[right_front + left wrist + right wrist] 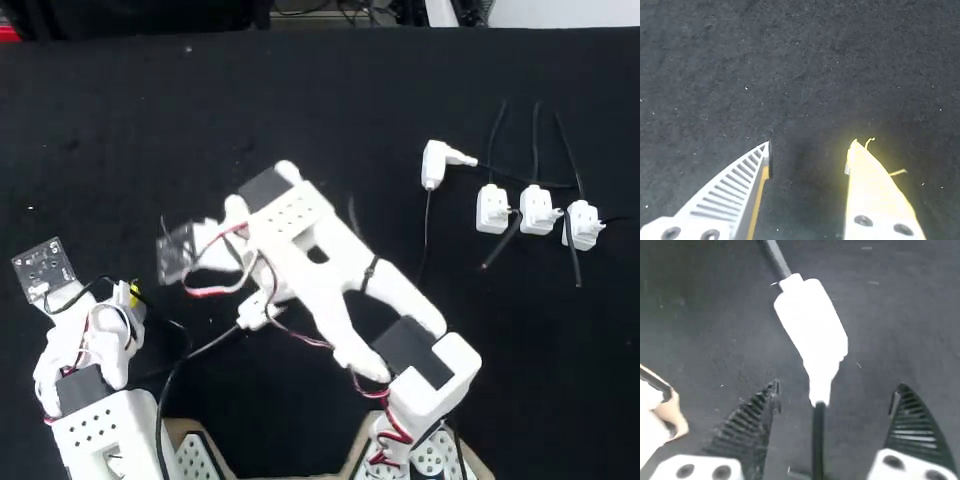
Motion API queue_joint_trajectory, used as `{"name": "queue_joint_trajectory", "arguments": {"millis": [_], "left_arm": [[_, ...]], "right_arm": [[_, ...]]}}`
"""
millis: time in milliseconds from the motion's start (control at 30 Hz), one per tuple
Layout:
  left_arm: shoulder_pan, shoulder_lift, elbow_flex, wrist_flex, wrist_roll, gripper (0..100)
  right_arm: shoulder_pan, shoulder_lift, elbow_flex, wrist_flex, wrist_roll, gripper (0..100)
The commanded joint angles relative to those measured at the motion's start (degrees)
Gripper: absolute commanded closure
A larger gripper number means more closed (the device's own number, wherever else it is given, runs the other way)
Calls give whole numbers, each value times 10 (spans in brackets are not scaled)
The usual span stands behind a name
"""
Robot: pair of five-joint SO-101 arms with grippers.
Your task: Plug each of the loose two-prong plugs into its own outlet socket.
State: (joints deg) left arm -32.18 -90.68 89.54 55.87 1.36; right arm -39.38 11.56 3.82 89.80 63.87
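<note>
Flanking plug, right end effector spread wide; cable running out of view.

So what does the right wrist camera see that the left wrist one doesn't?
Only the right wrist view: a white connector on a black cord, lying at the tips of the open, black-fingered right end effector. Only the left wrist view: the open left end effector, with a white finger and a yellow finger. Both: the black cloth below.
</note>
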Motion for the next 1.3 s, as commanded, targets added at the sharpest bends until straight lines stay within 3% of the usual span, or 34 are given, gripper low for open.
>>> {"name": "queue_joint_trajectory", "arguments": {"millis": [0,233,300,367,400,600,833,1033,1267], "left_arm": [[-4,-6,-38,-2,6,755],[-4,-6,-38,-2,6,755],[-4,-6,-38,-3,6,755],[-3,-6,-38,-3,6,755],[-3,-6,-38,-3,6,755],[-3,-6,-38,-3,6,755],[-3,-6,-38,-3,6,755],[-3,-6,-37,-3,6,755],[-3,-6,-36,-3,6,755]], "right_arm": [[-34,-36,108,-136,19,666],[-46,-36,211,-280,6,697],[-43,-36,214,-295,-29,814],[-31,-36,208,-311,-70,998],[-19,-36,203,-317,-97,966],[81,-116,159,-288,-210,988],[228,-204,23,-175,-468,988],[343,-109,-140,-90,-577,987],[371,90,-301,-73,-634,987]]}}
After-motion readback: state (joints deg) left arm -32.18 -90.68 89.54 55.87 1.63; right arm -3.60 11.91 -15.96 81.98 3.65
